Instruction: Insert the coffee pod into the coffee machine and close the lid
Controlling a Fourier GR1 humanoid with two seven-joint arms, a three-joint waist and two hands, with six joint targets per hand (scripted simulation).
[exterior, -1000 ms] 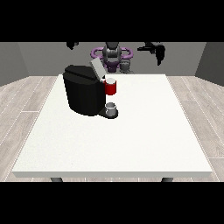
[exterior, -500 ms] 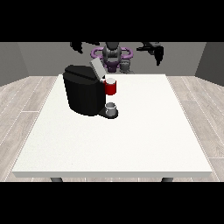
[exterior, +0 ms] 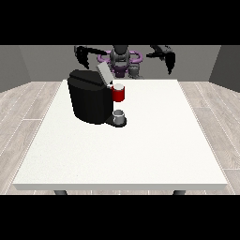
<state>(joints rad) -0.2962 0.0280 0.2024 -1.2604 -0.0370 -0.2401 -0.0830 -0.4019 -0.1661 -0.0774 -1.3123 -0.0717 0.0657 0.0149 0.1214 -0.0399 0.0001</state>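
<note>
White table carries black coffee machine, lid tilted up. Red thing at the machine; grey thing on its base, identity unclear. Hand at view's left and hand at view's right raised behind the table, holding nothing visible; finger pose unreadable.

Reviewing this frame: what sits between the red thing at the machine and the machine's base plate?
In the front view, a small grey cup stands on the coffee machine base, directly below the red thing at the machine.

Black coffee machine, lid raised.
</note>
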